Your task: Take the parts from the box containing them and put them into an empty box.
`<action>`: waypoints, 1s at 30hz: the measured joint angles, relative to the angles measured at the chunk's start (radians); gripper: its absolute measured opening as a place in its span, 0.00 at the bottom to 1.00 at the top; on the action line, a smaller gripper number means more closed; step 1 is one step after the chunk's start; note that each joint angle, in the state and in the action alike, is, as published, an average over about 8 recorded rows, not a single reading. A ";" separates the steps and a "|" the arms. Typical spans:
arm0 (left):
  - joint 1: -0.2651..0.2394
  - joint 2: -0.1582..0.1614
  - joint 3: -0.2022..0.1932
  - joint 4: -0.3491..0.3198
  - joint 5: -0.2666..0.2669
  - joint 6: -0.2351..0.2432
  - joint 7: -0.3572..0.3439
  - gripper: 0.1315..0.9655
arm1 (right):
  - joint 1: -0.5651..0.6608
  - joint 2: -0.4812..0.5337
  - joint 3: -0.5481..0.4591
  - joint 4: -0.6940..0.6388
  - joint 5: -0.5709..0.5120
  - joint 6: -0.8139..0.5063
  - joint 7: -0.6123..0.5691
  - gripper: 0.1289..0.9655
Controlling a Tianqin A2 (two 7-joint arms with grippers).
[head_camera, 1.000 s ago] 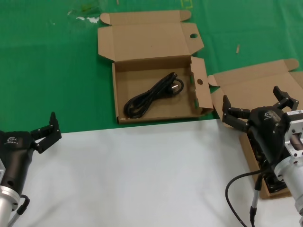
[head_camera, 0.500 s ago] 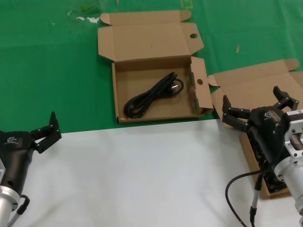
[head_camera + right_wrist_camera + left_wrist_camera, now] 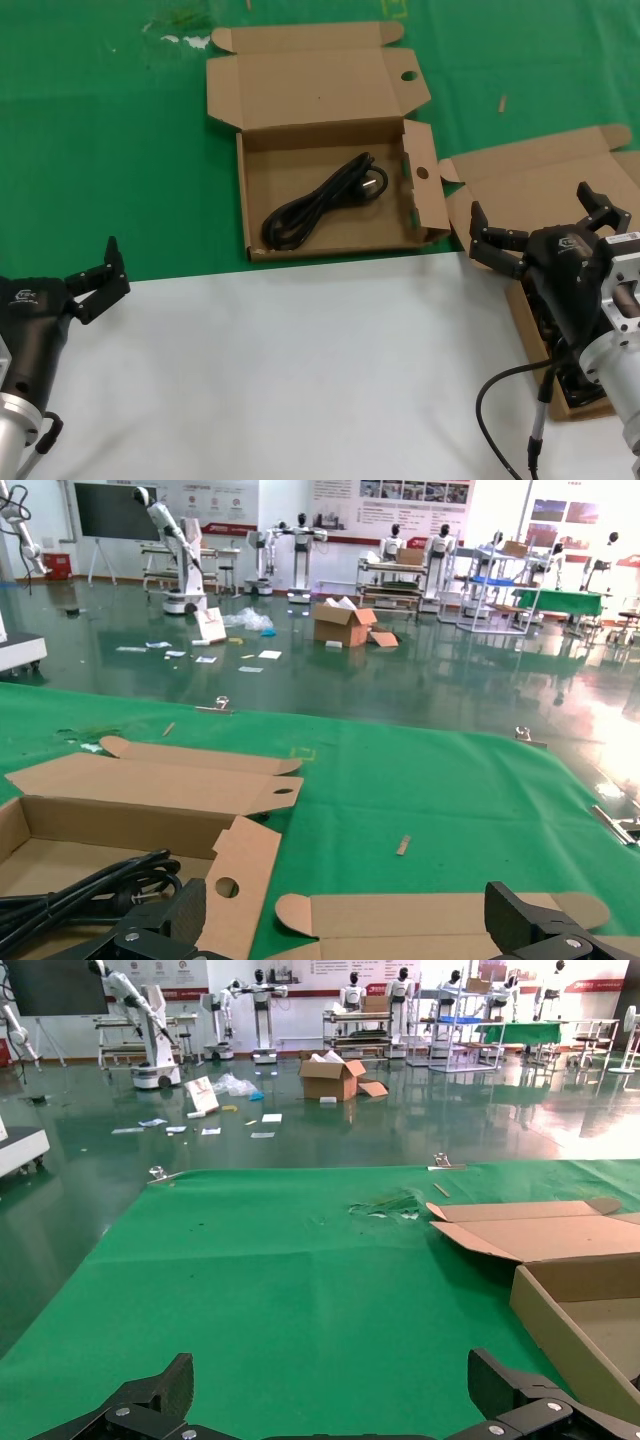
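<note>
right claw (image 3: pixel 541 228) – spread, hovering over angled box (image 3: pixel 530 190) | left claw (image 3: pixel 93 278) – spread, parked near desk (image 3: pixel 300 370) edge | one cable (image 3: pixel 322 200) lies in wide box (image 3: pixel 330 235)

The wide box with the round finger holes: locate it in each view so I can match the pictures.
Head view: the wide box lies at centre top, lid open, a black cable inside.
Left wrist view: only its near wall and lid at the right edge.
Right wrist view: lower left, open, cable visible.
Shared landmark: the green mat.
</note>
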 joint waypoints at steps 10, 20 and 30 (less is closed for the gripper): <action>0.000 0.000 0.000 0.000 0.000 0.000 0.000 1.00 | 0.000 0.000 0.000 0.000 0.000 0.000 0.000 1.00; 0.000 0.000 0.000 0.000 0.000 0.000 0.000 1.00 | 0.000 0.000 0.000 0.000 0.000 0.000 0.000 1.00; 0.000 0.000 0.000 0.000 0.000 0.000 0.000 1.00 | 0.000 0.000 0.000 0.000 0.000 0.000 0.000 1.00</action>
